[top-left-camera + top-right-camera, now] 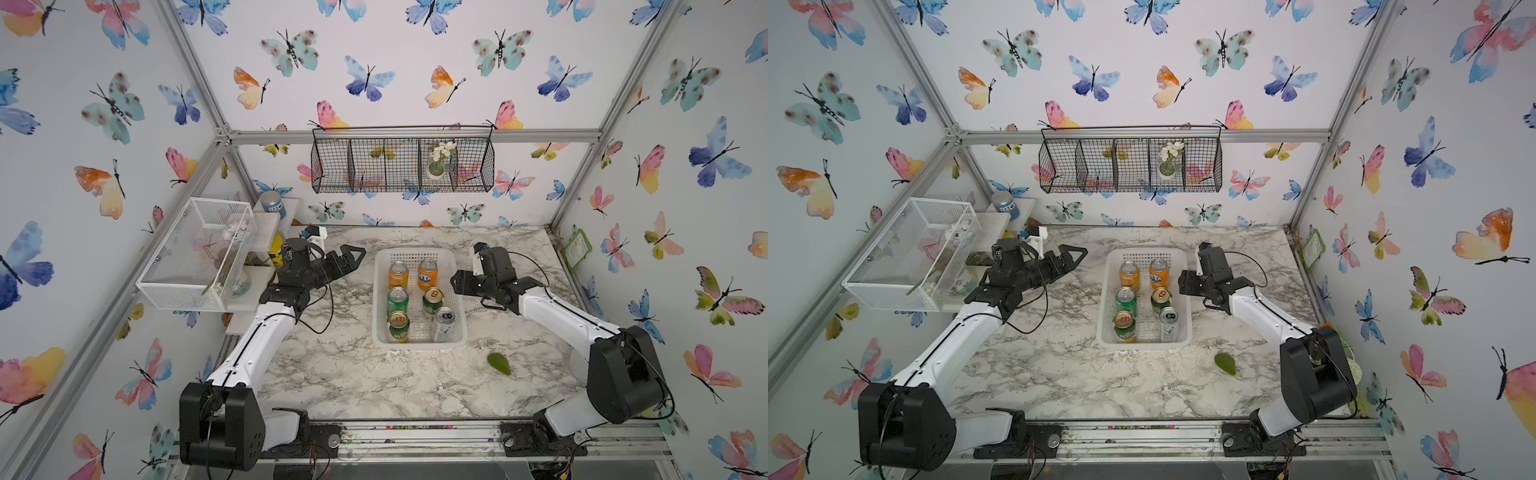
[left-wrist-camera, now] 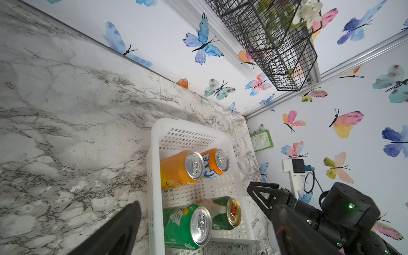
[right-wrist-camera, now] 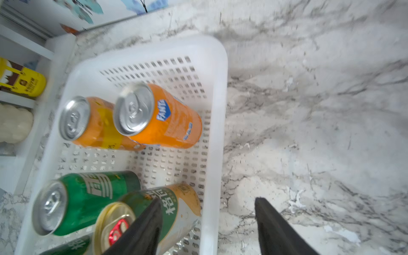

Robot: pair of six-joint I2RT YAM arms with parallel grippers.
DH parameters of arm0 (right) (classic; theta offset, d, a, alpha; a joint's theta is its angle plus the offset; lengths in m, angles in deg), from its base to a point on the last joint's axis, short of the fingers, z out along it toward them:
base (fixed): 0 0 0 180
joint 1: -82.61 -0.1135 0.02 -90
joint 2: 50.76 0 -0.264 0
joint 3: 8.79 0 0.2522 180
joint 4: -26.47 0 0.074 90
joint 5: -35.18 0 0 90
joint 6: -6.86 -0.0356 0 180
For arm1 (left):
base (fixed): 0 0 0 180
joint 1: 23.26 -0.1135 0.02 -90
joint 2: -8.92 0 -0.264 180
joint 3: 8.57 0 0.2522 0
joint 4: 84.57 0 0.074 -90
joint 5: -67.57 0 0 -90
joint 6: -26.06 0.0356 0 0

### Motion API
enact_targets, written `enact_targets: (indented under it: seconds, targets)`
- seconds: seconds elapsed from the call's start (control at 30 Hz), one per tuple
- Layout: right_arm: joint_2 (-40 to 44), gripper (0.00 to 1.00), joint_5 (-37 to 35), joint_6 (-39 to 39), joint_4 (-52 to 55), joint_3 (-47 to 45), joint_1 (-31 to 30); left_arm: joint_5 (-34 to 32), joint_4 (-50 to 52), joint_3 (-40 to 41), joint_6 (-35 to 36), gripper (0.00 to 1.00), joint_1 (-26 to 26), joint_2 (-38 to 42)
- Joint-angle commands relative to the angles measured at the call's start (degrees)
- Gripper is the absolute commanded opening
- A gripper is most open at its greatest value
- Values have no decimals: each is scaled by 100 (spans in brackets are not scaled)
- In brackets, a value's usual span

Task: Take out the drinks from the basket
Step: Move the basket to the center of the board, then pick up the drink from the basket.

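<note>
Inspection of the table (image 1: 332, 374) found the task at its opening step, with no drink taken out. The white basket (image 1: 379, 291) stood at mid-table. All six cans stood upright inside it in two rows: two orange cans (image 1: 398, 273) at the far end, a bright green can (image 1: 397, 300) and a gold-topped can (image 1: 432, 302) in the middle, a second gold-topped can (image 1: 399, 326) and a slim silver can (image 1: 443, 323) at the near end.

The left pincer (image 1: 351, 259) hung just beside the basket's far left corner, jaws fully released and empty. The right pincer (image 3: 207, 201) was at the basket's right wall, jaws parted and grasping nothing. In the right wrist view one finger (image 3: 145, 223) lay over the middle gold-topped can and the other over bare table outside, so the wall sat between them.

Judgement: the step in hand was the approach for a first pick, most likely by the right arm. The next move called for shifting that pincer inward until both fingers cleared the rim, straddling one can, closing, then lifting straight up. The neighbouring cans stood close, and a slanted pull could tip them.
</note>
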Motion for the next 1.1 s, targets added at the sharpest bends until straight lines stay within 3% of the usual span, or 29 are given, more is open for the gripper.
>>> enact_targets:
  seconds: [0.0,0.1,0.27,0.4,0.57,0.73,1.07]
  targets:
    - [341,70,-261,197,-279,-9,-45,-111,36,-188,184,99,77,455]
    - [613,72,-76,323,-287,-73,-52,-954,329,-198,574,99,371,807]
    - [1131,76,122,390,-241,-389,-212,-3230,722,77,1258,99,1392,1382]
    - [1488,81,84,559,-44,-592,-628,-4308,724,417,1177,99,1620,1690]
    - [1617,82,-147,738,269,-737,-1189,-4721,875,372,856,99,1622,1572]
    - [1507,82,-596,829,454,-799,-1618,-4397,1273,168,434,99,1477,1172]
    - [1541,83,-625,733,339,-1169,-1732,-4164,1212,198,614,99,1432,1262]
